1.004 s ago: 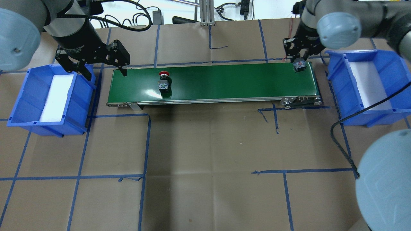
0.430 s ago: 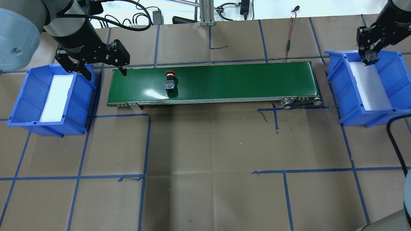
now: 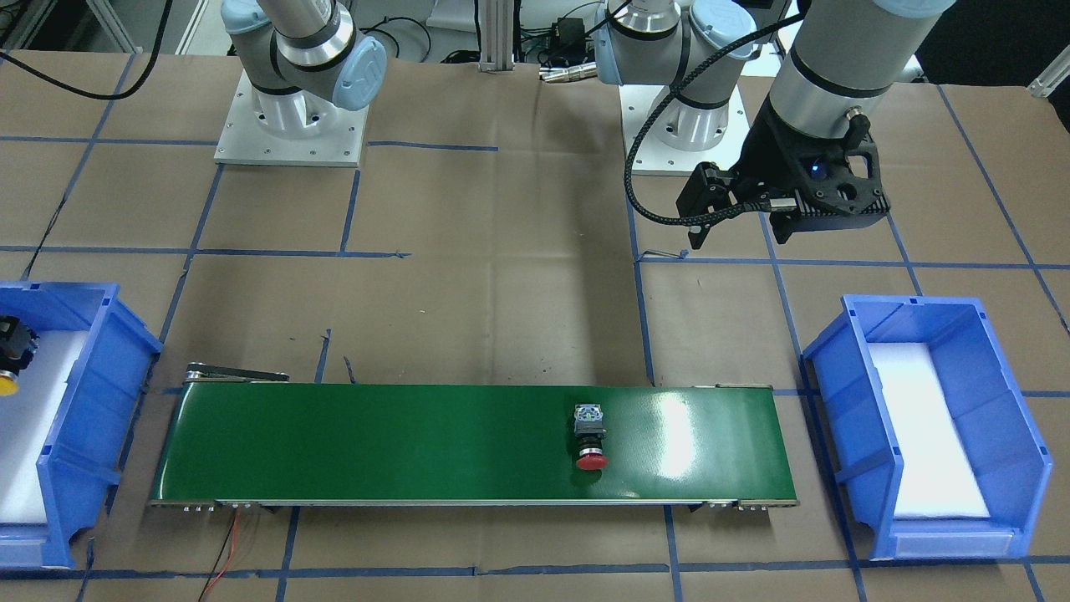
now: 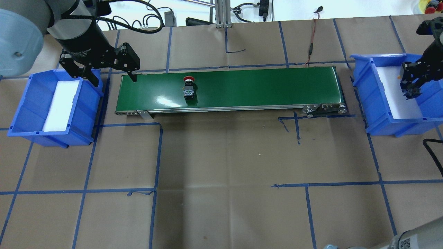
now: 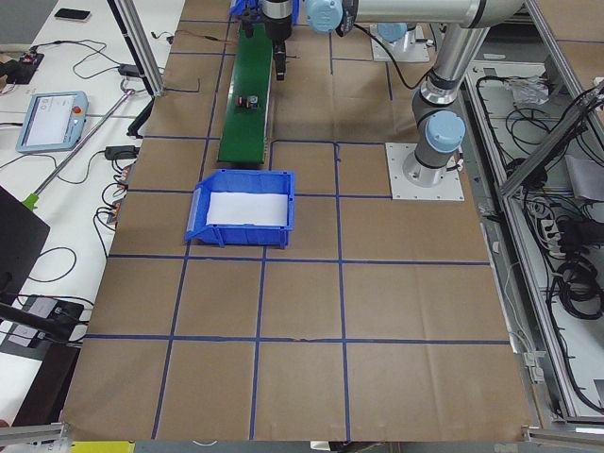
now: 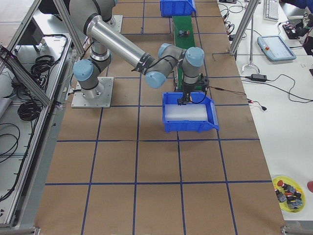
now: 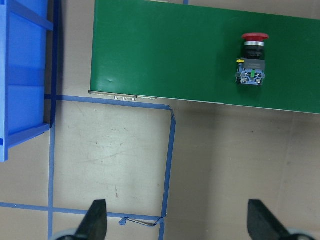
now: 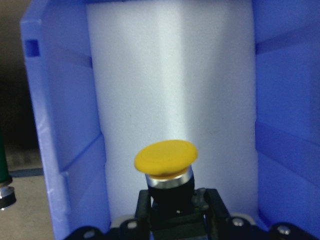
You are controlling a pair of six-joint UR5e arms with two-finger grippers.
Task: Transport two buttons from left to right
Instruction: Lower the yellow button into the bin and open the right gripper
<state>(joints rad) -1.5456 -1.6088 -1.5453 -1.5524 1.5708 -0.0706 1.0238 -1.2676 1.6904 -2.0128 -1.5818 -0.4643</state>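
Observation:
The red button (image 4: 188,88) lies on its side on the green conveyor belt (image 4: 263,86), left of the middle; it also shows in the front view (image 3: 590,438) and the left wrist view (image 7: 252,61). My left gripper (image 4: 114,81) is open and empty, above the belt's left end beside the left bin. My right gripper (image 4: 410,90) is shut on the yellow button (image 8: 166,161), holding it by its black body over the right blue bin (image 4: 379,107), well above the white foam. The yellow cap shows at the front view's left edge (image 3: 7,385).
The left blue bin (image 4: 20,114) holds only white foam. Blue tape lines mark the brown paper table. A thin red-black wire (image 4: 310,45) runs to the belt's far right corner. Black cables hang from both arms.
My right gripper has carried the yellow button from the belt's right end over the bin. The red button has moved right along the belt. The left arm has not moved.

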